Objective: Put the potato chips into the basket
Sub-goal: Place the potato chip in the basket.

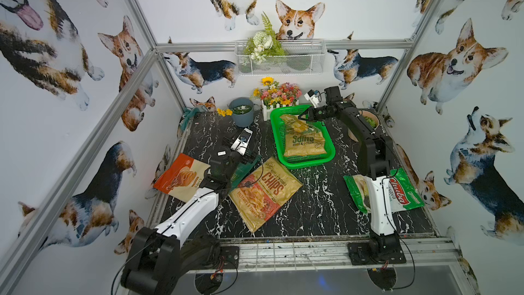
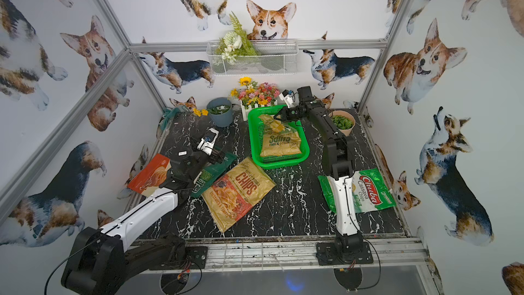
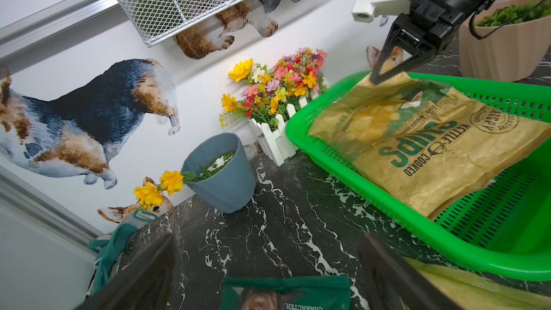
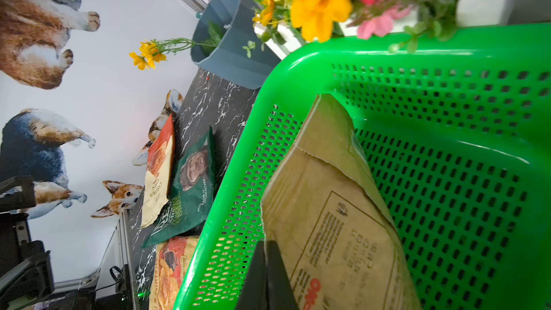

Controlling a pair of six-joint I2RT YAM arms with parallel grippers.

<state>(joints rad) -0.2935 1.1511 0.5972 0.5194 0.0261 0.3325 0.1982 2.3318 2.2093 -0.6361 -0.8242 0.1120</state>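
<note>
The green basket (image 1: 276, 137) stands at the back middle of the table. A tan CHIPS bag (image 1: 303, 140) lies in it, its far end lifted. My right gripper (image 1: 302, 116) is shut on that bag's edge, with the pinch close up in the right wrist view (image 4: 266, 246). My left gripper (image 1: 251, 160) hangs open over the end of the dark green bag (image 3: 286, 292), with nothing between its fingers (image 3: 143, 275). On the table lie a second tan CHIPS bag (image 1: 265, 192), an orange-and-cream bag (image 1: 181, 178) and a green-white bag (image 1: 402, 191) partly under my right arm.
A white picket flower box (image 1: 279, 99) stands right behind the basket, with a blue-grey pot to its left. A peach pot (image 1: 368, 122) sits at the back right. A white wire basket (image 1: 280, 58) hangs on the back wall. A teal cloth (image 1: 188, 114) lies in the back left corner.
</note>
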